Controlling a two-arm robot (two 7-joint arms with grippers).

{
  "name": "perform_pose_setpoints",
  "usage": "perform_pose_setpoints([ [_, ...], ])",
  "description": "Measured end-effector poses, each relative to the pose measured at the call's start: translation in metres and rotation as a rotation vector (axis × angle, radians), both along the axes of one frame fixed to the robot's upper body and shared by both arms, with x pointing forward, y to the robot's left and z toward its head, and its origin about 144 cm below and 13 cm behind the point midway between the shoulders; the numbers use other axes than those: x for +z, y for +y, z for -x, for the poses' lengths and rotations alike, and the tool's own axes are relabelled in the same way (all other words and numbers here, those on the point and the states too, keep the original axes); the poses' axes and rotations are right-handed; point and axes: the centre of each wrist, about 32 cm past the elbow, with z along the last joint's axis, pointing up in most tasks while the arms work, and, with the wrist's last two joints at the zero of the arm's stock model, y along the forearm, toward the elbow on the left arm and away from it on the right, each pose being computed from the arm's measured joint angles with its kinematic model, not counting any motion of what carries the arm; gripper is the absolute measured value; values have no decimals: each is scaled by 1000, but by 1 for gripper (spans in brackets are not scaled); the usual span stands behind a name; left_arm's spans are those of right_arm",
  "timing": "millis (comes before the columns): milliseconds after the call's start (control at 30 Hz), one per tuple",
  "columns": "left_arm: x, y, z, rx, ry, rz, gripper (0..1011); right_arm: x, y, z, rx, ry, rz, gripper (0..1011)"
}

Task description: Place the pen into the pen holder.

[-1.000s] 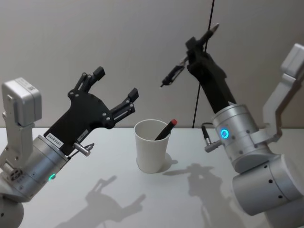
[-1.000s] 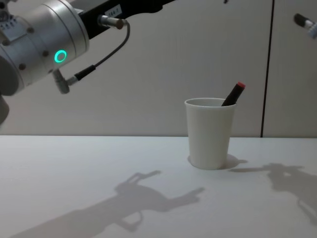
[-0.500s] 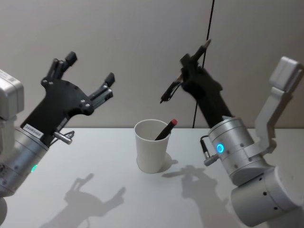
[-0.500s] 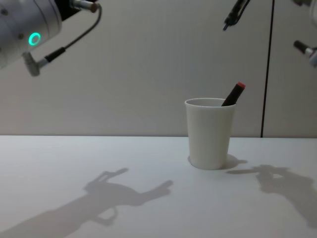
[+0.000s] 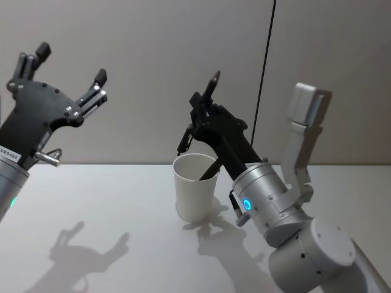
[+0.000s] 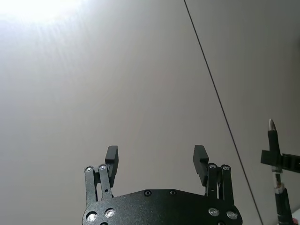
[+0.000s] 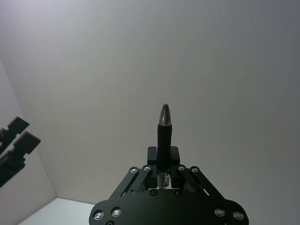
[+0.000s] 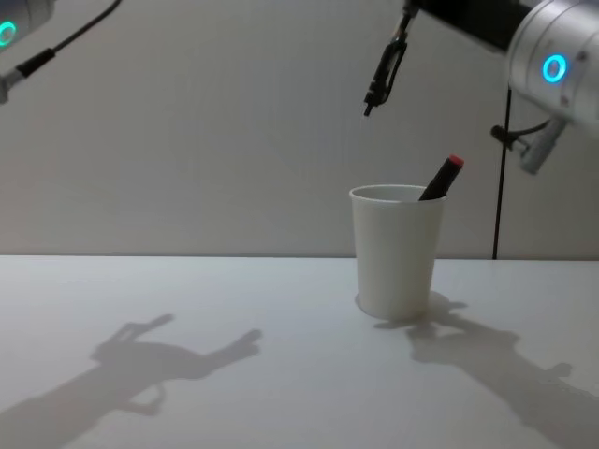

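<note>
The white worktop (image 5: 110, 201) carries the pen holder (image 5: 195, 186), a white paper cup, which stands below and just in front of the right hand (image 5: 201, 119). The left hand (image 5: 61, 67) is raised far to the left of the cup, its fingers (image 6: 111, 155) spread wide and holding nothing. The right hand is closed around a dark pen (image 5: 186, 133); the pen is tilted, and its lower tip hangs in the air just above the rim of the cup. Inside the cup leans another pen with a red cap (image 8: 442, 178), resting on the rim at the side nearest the right hand.
</note>
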Motion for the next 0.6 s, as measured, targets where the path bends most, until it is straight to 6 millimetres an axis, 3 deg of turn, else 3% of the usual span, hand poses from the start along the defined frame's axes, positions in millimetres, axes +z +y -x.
perform_pose_setpoints([
  [600, 6, 8, 3, 71, -30, -9, 1003, -8, 23, -7, -133, -96, 151, 144],
])
